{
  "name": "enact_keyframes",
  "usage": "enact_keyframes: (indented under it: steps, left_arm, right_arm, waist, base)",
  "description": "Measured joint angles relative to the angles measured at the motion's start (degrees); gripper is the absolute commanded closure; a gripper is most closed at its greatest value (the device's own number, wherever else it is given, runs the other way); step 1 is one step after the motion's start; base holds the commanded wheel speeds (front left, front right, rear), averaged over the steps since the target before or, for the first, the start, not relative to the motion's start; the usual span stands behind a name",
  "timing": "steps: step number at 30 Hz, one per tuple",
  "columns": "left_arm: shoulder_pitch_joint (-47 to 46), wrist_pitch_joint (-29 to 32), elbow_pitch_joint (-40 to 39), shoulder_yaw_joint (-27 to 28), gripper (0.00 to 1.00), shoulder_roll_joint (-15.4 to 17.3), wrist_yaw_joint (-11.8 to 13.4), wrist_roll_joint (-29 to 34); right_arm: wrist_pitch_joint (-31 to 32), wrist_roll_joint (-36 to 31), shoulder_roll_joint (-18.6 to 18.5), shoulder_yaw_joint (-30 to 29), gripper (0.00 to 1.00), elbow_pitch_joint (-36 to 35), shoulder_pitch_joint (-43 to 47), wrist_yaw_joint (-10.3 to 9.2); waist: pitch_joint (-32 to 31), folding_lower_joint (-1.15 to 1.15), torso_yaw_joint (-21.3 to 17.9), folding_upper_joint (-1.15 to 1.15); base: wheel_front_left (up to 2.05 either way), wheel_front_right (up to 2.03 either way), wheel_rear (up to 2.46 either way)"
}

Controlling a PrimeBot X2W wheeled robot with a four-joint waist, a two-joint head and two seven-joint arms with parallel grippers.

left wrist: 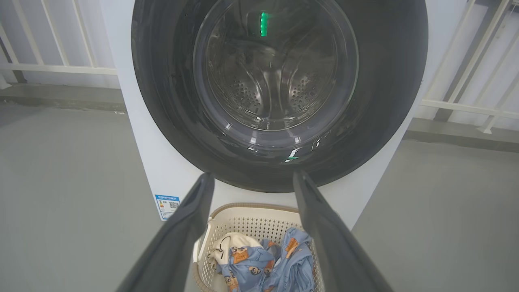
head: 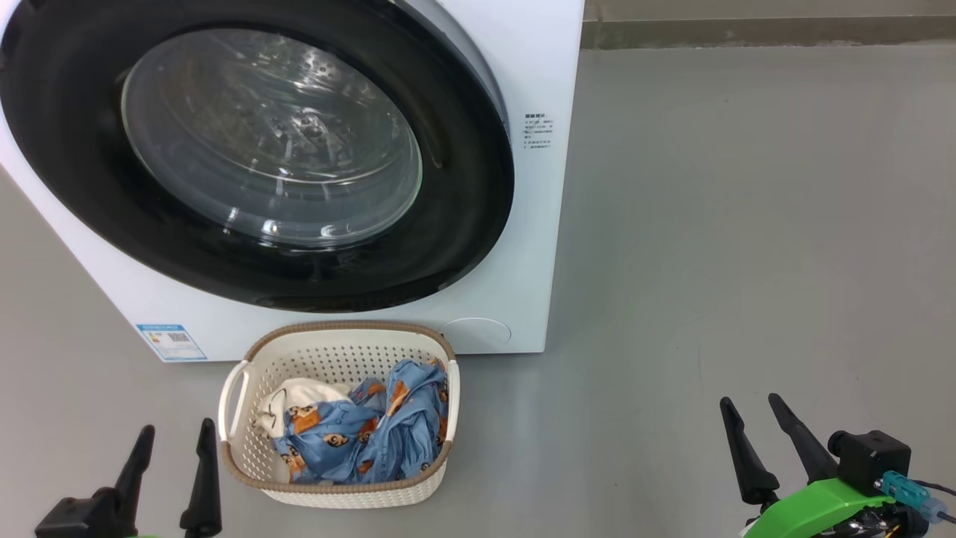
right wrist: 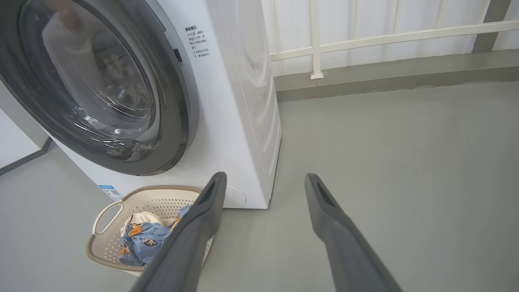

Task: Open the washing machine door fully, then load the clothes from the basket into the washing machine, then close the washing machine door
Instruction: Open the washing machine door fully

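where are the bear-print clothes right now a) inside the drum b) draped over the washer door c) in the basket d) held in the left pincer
C: the clothes lie bundled inside the basket, which stands just in front of the slightly open washing machine door.

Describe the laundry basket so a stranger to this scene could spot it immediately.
Start at the big white washing machine with its round black-rimmed door. On the grey floor just below that door sits the basket. It is cream with perforated sides, a brown rim and blue bear-print clothes inside.
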Motion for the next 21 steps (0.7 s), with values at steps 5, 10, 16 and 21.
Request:
enact_keyframes:
  steps: [5,10,16,21]
  left_arm:
    - [0.0,0.0,0.0,-0.4,0.00,-0.1,0.0,0.0]
    - [0.0,0.0,0.0,-0.6,0.00,-0.2,0.0,0.0]
    - [0.1,0.0,0.0,-0.7,0.00,-0.7,0.0,-0.5]
    - [0.1,0.0,-0.1,-1.0,0.00,-0.7,0.0,-0.5]
  right_arm:
    - [0.0,0.3,0.1,0.5,1.00,0.0,0.0,0.00]
    - [0.0,1.9,0.3,0.8,1.00,0.0,-0.1,0.00]
    - [0.0,5.6,0.9,1.0,1.00,-0.4,-1.7,0.00]
    - [0.0,9.3,2.0,1.0,1.00,-1.0,-3.7,0.00]
  waist:
    - [-0.1,0.00,0.3,0.00]
    - [-0.3,0.00,0.5,0.00]
    - [-0.4,0.00,0.6,0.00]
    - [-0.2,0.00,0.8,0.00]
  base:
    - [0.00,0.00,0.00]
    - [0.00,0.00,0.00]
    - [0.00,0.00,0.00]
    - [0.00,0.00,0.00]
